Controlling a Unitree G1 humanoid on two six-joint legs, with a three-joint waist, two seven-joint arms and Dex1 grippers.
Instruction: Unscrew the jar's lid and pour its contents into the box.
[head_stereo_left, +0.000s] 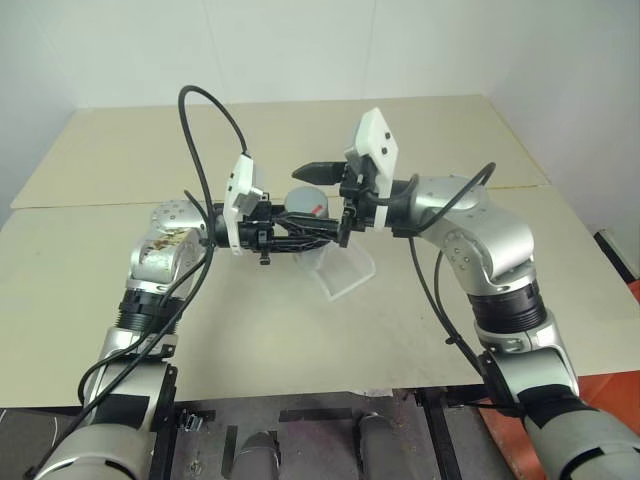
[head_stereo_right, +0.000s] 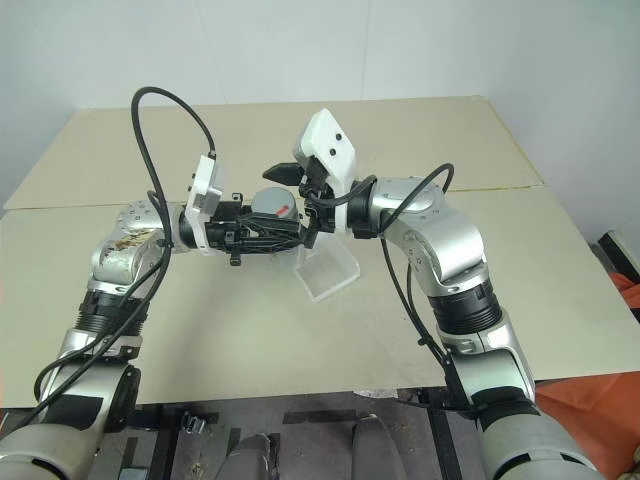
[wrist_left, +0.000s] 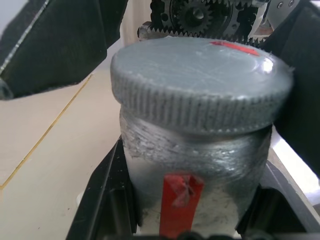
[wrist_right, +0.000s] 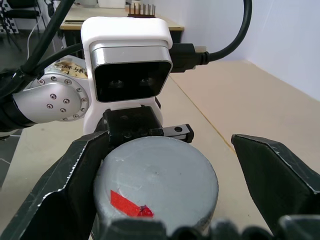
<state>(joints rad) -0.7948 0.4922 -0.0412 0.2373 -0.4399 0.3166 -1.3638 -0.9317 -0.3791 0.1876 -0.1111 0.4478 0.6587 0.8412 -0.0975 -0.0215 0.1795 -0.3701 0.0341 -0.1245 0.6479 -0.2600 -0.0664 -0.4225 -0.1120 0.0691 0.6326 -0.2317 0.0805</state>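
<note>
My left gripper (head_stereo_left: 295, 236) is shut on the jar (wrist_left: 200, 160), holding it upright above the table; a red stripe (wrist_left: 181, 202) runs down the jar's scuffed wall. The grey lid (wrist_right: 155, 180) with its red mark (wrist_right: 129, 204) sits on the jar. My right gripper (head_stereo_left: 325, 195) is open, with one finger (wrist_right: 65, 190) on each side of the lid and a gap between only one finger and its rim. The box (head_stereo_left: 345, 265), a clear shallow tray, lies on the table just below and in front of the jar. The contents are hidden.
The beige table (head_stereo_left: 420, 330) stretches wide around both arms, with a seam (head_stereo_left: 90, 203) across it at the left. Black cables (head_stereo_left: 205, 110) loop above my left wrist. White walls stand behind the table's far edge.
</note>
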